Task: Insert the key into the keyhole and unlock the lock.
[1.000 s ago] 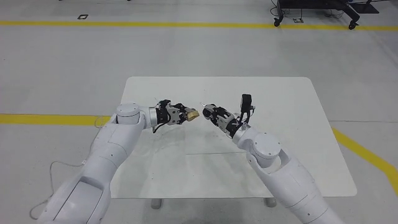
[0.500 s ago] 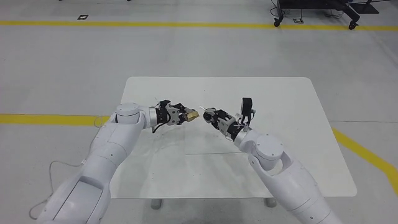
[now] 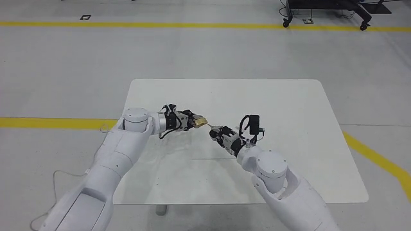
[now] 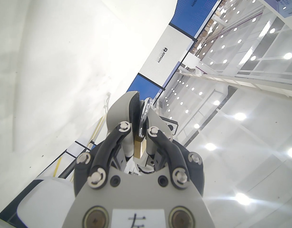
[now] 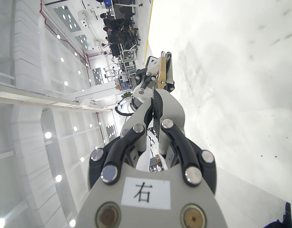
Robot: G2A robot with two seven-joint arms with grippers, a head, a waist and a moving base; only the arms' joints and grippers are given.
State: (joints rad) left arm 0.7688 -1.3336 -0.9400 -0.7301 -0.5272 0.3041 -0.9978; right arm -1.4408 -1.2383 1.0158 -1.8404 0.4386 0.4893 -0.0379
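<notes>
Pulling back toward the robot's body since a second ago, the right gripper [image 3: 215, 131] is pressing its fingers [image 5: 171, 105] flat together on what looks like a thin key [image 5: 152, 94], seen edge-on and pointing at the lock [image 5: 163, 71]. Opposite, the left gripper [image 4: 140, 104] is clamping the brass lock with its fingers closed tight, keyhole end facing the key. Key and lock are hanging near each other but apart, above the table [image 3: 289, 102]. Doing the insertion well likely means lining blade with slot before easing in, then twisting. Bare tabletop is stretching out all round, its edges well apart from both grippers.
</notes>
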